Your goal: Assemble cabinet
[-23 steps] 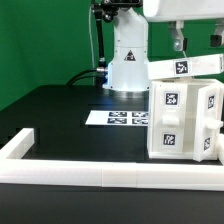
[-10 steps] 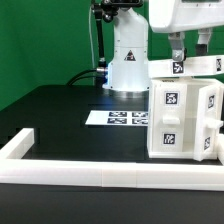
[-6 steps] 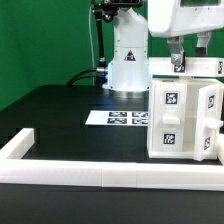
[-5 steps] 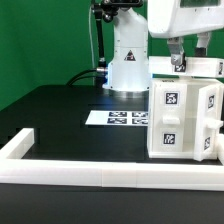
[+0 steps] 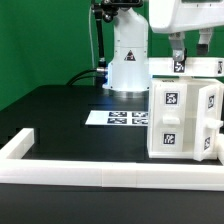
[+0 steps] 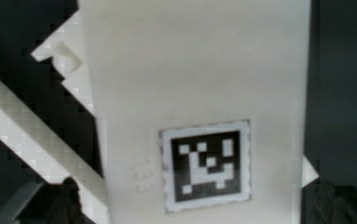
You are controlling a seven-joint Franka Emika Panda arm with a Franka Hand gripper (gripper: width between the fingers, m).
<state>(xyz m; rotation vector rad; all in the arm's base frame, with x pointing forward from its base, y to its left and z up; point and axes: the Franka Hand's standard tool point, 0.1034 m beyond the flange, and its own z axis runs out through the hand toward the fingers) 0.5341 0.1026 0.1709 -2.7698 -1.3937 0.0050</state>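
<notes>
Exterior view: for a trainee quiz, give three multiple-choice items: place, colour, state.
1. The thin white marker board lies A) on the black table, to the exterior view's left of the white boxy cabinet body; B) atop that body; C) upright.
2. The backdrop is A) red; B) green; C) grey.
3. The white tagged top panel A) stands on the table; B) leans on the board; C) lies across the body's top.
A: flat on the table there. B: plainly green. C: it spans the top.

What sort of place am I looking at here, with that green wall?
Probably a robotics lab test bench: a white robot arm stands at a black table before a green backdrop, and the white cabinet carries printed black-and-white tags.
</notes>
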